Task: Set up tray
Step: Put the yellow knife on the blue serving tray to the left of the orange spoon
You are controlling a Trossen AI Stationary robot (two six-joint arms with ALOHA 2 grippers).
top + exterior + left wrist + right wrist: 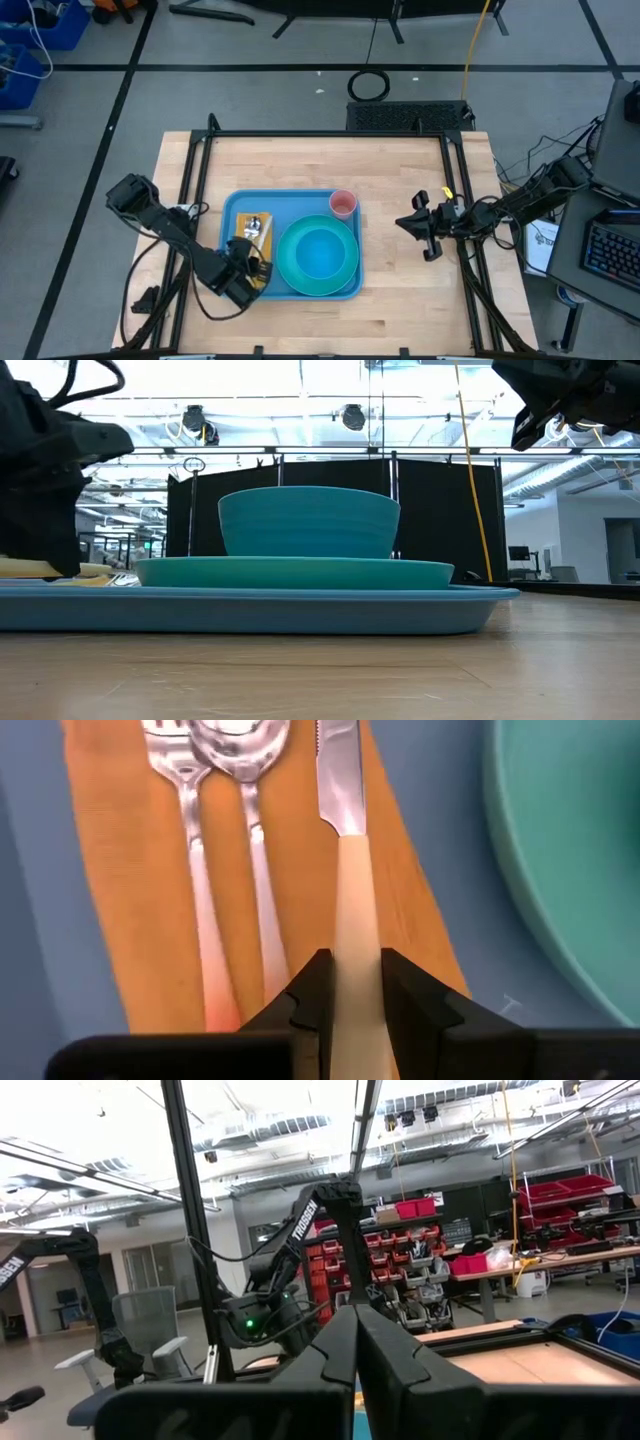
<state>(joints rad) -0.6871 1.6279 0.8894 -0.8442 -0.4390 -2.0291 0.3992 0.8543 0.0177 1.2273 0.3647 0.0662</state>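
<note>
The light-blue tray (290, 290) lies on the wooden table. It holds a round teal plate (350, 262) with a blue bowl (318, 253), a pink cup (343, 204) at its far right corner, and an orange napkin (130, 870) on its left part. A fork (190, 840), a spoon (250, 830) and a knife (345, 850) lie on the napkin. My left gripper (352, 985) is low over the napkin's near end, shut on the knife. My right gripper (355, 1350) is shut and empty, raised above the table's right part (428, 228). My left gripper pinches the knife's pale handle (355, 935) between its two fingers, one on each long side, toward the handle's free end. The fingers run along the knife. The blade (340, 780) points away from the gripper over the napkin, beside the spoon.
The plate and bowl fill the tray's right half, close beside the napkin. A black metal frame (330, 133) runs along the table's far, left and right edges. Bare wood lies between the tray and my right gripper.
</note>
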